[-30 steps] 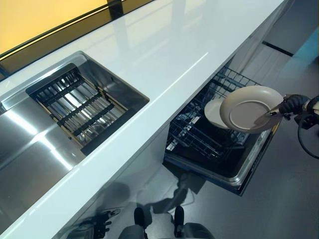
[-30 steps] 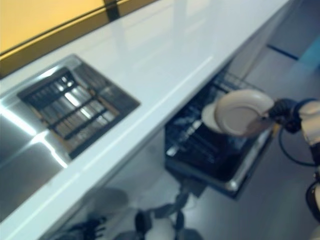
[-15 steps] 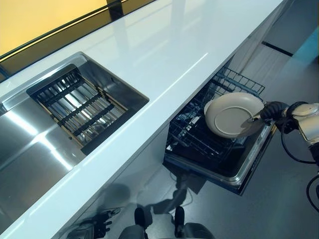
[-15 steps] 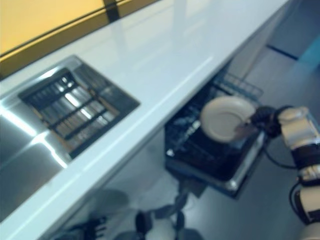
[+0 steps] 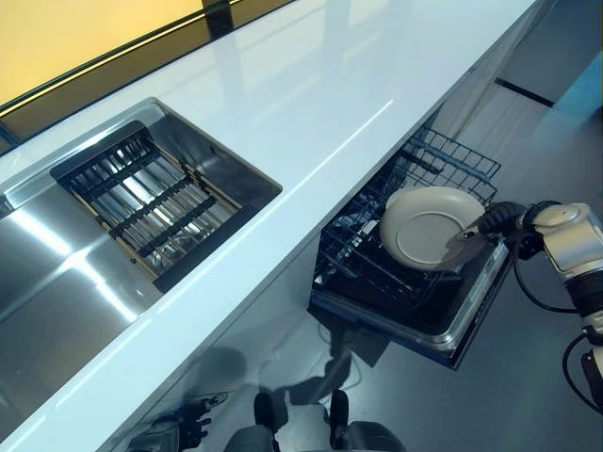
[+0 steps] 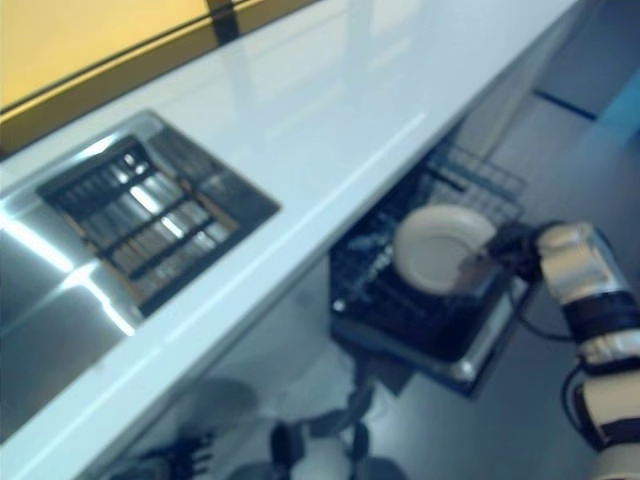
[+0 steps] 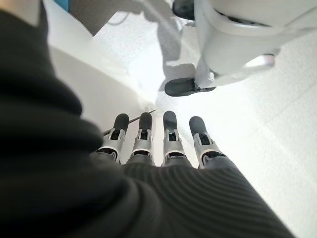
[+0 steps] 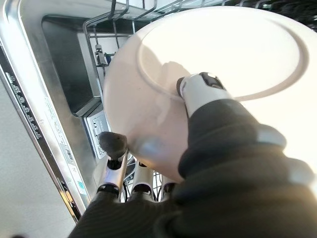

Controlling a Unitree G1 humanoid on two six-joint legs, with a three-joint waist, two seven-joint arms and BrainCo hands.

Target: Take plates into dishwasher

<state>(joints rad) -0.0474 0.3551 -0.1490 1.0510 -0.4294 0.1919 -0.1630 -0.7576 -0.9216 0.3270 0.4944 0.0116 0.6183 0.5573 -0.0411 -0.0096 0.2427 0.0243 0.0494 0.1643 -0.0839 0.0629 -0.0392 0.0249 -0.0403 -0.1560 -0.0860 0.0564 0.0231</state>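
Right hand [image 5: 497,224] closed on plate [image 5: 431,227]: thumb [image 8: 198,91] pressed on upper face near rim, fingers [image 8: 115,153] curled beneath, per right wrist view. Plate cream-coloured, round, held roughly flat w/ slight tilt, directly above pulled-out dishwasher rack [image 5: 396,254]; contact w/ rack wires cannot be told from head views. Second plate edge visible just behind held plate in left eye view, inside rack; details unclear. Rack: dark wire basket, extended out from under white tabletop [image 5: 311,104], over open dishwasher door [image 5: 462,320] w/ metal inner rim. Door's metal edge and control strip visible in right wrist view beside plate. Left hand [image 7: 163,144] low beside body, fingers straight and relaxed, holding nothing, pointed toward pale floor [image 7: 277,114]; seen in left wrist view and head views. Sink [image 5: 141,202] recessed in tabletop at robot's left, well apart from dishwasher; dark slatted drying rack [image 5: 141,200] seated inside sink basin. Steel drain surface [image 5: 47,282] adjoining sink on nearer side. Yellow wall panel [image 5: 75,33] beyond tabletop's far edge.
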